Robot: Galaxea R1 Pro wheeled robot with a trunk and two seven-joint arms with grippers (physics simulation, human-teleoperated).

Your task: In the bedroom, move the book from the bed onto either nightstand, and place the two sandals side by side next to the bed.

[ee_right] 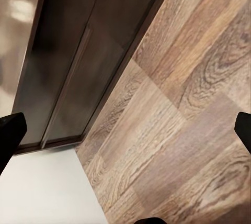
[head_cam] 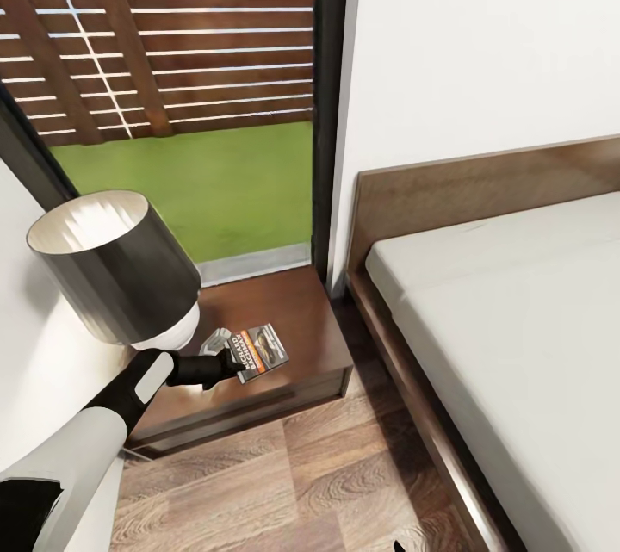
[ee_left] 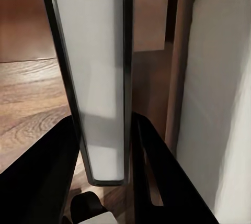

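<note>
My left gripper (head_cam: 234,360) is shut on the book (head_cam: 263,350), a thin paperback with a dark cover and an orange band. It holds the book flat over the front part of the dark brown nightstand (head_cam: 301,311). In the left wrist view the book's white page edge (ee_left: 102,77) runs between the two black fingers (ee_left: 162,182). Whether the book touches the nightstand top I cannot tell. The bed (head_cam: 517,319), with its pale mattress and brown headboard, lies to the right. My right gripper (ee_right: 125,130) is open above the wood floor, near the nightstand front (ee_right: 68,67). The two sandals are out of view.
A table lamp (head_cam: 116,263) with a dark shade stands on the nightstand's left part, close above my left arm. Behind it is a tall window (head_cam: 215,104) with a dark frame. Light wood-plank floor (head_cam: 327,474) runs between nightstand and bed.
</note>
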